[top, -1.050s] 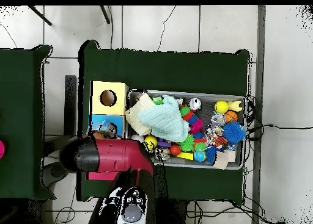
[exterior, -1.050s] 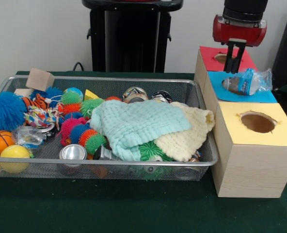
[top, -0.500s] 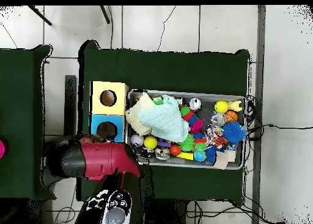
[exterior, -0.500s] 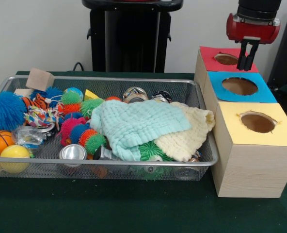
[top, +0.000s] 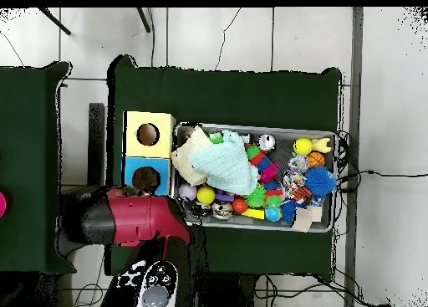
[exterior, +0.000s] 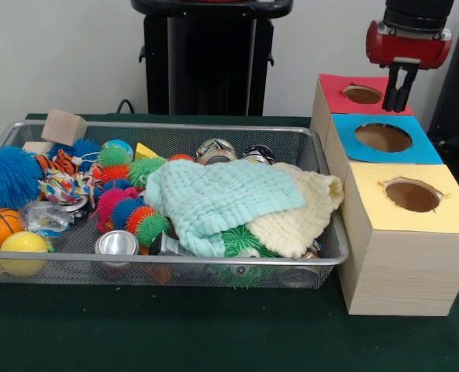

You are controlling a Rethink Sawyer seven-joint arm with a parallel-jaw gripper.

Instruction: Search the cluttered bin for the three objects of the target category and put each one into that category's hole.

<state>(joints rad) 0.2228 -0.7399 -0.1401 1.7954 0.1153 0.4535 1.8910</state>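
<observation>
My gripper [exterior: 400, 91] hangs above the red-topped box [exterior: 346, 80] at the back right, its two dark fingers closed together and nothing between them. The blue-topped box [exterior: 423, 151] in front of it shows a bare round hole [exterior: 383, 137]. A clear crinkly plastic wrapper [exterior: 46, 217] lies at the left of the wire bin [exterior: 214, 260]. In the overhead view the red arm [top: 134, 220] covers the red box, and the blue box [top: 132, 166] sits just above it.
The bin holds a mint cloth [exterior: 218, 198], a cream cloth [exterior: 303, 213], spiky rubber balls [exterior: 8, 174], metal cans [exterior: 117, 244], a yellow ball [exterior: 24, 252] and a wooden block [exterior: 63, 126]. The yellow-topped box [exterior: 439, 221] stands nearest the front.
The plastic-wrapped item lying across the blue hole a second ago is gone from sight. My gripper has shifted right, from over the blue box to over the red one.
</observation>
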